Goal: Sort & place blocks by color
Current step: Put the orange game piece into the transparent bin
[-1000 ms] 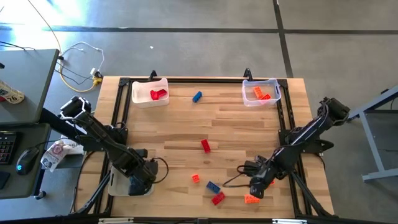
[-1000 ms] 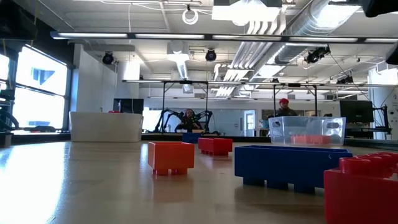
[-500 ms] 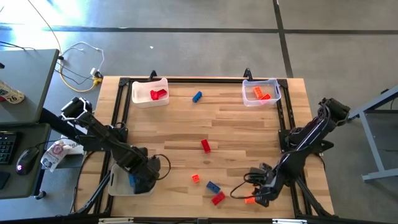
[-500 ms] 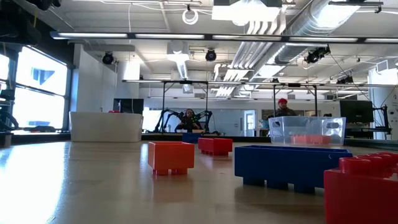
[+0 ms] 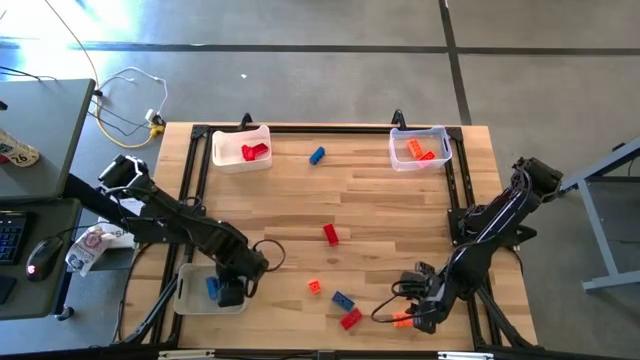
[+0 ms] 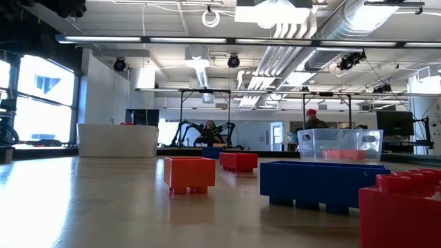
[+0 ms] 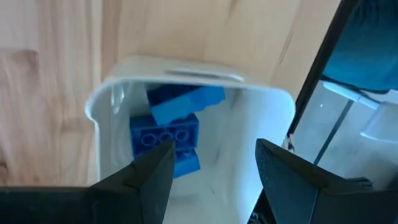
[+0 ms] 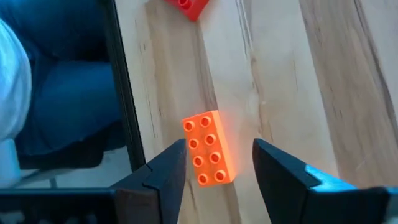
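Observation:
Small studded blocks lie about the wooden table. My left gripper (image 5: 232,291) (image 7: 214,180) hangs open above the whitish near-left tray (image 5: 190,296) (image 7: 186,65). Blue blocks (image 7: 171,134) (image 5: 212,288) lie in this tray, and none is between the fingers. My right gripper (image 5: 422,314) (image 8: 217,163) is open near the table's near right corner, slanting down. An orange block (image 8: 208,149) (image 5: 403,320) lies flat on the table there, studs up, just ahead of the fingertips and in line with the gap between them.
Loose blocks: blue (image 5: 317,155) at the far middle, red (image 5: 331,235) at the centre, then small orange (image 5: 314,286), blue (image 5: 343,300) and red (image 5: 350,319) near the front. A far-left tray (image 5: 240,148) holds red, a clear far-right bin (image 5: 420,148) orange.
My left gripper has turned a little above the near-left tray, uncovering the blue blocks lying in it. My right gripper has moved toward the table's near edge, over the orange block, which has stayed on the table.

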